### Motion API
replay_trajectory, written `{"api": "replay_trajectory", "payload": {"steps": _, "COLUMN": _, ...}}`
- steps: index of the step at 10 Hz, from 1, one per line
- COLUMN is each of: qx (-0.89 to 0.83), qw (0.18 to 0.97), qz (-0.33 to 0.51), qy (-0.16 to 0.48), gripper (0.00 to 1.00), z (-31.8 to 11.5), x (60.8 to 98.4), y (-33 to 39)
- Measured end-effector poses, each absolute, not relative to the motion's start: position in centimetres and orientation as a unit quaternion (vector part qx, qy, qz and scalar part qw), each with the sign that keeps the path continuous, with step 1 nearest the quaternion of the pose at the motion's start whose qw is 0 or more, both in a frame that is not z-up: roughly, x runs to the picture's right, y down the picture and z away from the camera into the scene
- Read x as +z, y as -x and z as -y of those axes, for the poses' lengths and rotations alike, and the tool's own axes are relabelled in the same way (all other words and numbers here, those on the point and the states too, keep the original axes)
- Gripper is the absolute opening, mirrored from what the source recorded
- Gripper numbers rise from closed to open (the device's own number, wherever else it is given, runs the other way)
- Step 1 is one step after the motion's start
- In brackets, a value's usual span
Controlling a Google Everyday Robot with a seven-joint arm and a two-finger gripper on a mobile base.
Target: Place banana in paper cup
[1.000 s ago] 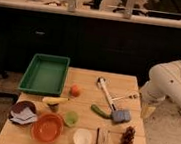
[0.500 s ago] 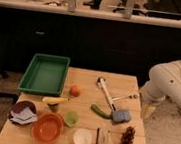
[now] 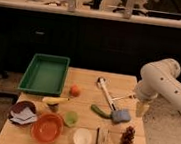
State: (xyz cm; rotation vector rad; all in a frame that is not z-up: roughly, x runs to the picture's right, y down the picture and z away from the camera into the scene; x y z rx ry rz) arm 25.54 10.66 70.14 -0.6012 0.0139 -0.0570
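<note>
The banana (image 3: 54, 101) lies flat on the wooden table (image 3: 90, 79), left of centre and just in front of the green tray. The paper cup (image 3: 82, 138), white and round, stands upright near the table's front edge, right of the orange bowl (image 3: 47, 129). My gripper (image 3: 142, 109) hangs from the pale arm (image 3: 163, 82) over the table's right edge, far to the right of both the banana and the cup. It points downward and is open, with nothing in it.
A green tray (image 3: 46, 74) sits at the back left. Around the centre are a small orange fruit (image 3: 75, 90), a green cup (image 3: 70, 117), a green vegetable (image 3: 98, 111), a blue sponge (image 3: 120, 115) and a long-handled utensil (image 3: 106, 91). Dark grapes (image 3: 127, 137) and a brown bar (image 3: 102, 140) lie along the front.
</note>
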Motion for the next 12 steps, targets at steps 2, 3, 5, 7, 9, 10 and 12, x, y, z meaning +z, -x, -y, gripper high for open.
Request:
{"api": "replay_trajectory", "payload": {"steps": 2, "qx": -0.058, "qw": 0.952, "qz": 0.012, "qy": 0.299, "gripper": 0.80, "z": -10.4, "x": 70.4, "y": -21.8}}
{"api": "replay_trajectory", "payload": {"steps": 3, "qx": -0.063, "qw": 0.951, "qz": 0.025, "qy": 0.302, "gripper": 0.80, "z": -10.2, "x": 70.3, "y": -20.5}}
{"api": "replay_trajectory", "payload": {"steps": 5, "qx": -0.051, "qw": 0.944, "qz": 0.076, "qy": 0.316, "gripper": 0.80, "z": -10.2, "x": 69.9, "y": -18.4}}
{"api": "replay_trajectory", "payload": {"steps": 7, "qx": -0.024, "qw": 0.936, "qz": 0.138, "qy": 0.323, "gripper": 0.80, "z": -10.0, "x": 69.6, "y": -16.9}}
{"api": "replay_trajectory", "payload": {"steps": 9, "qx": 0.010, "qw": 0.924, "qz": 0.192, "qy": 0.330, "gripper": 0.80, "z": -10.3, "x": 69.5, "y": -16.2}}
{"api": "replay_trajectory", "payload": {"steps": 10, "qx": 0.023, "qw": 0.920, "qz": 0.209, "qy": 0.330, "gripper": 0.80, "z": -10.5, "x": 69.5, "y": -15.9}}
{"api": "replay_trajectory", "payload": {"steps": 12, "qx": 0.035, "qw": 0.916, "qz": 0.227, "qy": 0.329, "gripper": 0.80, "z": -10.9, "x": 69.6, "y": -15.1}}
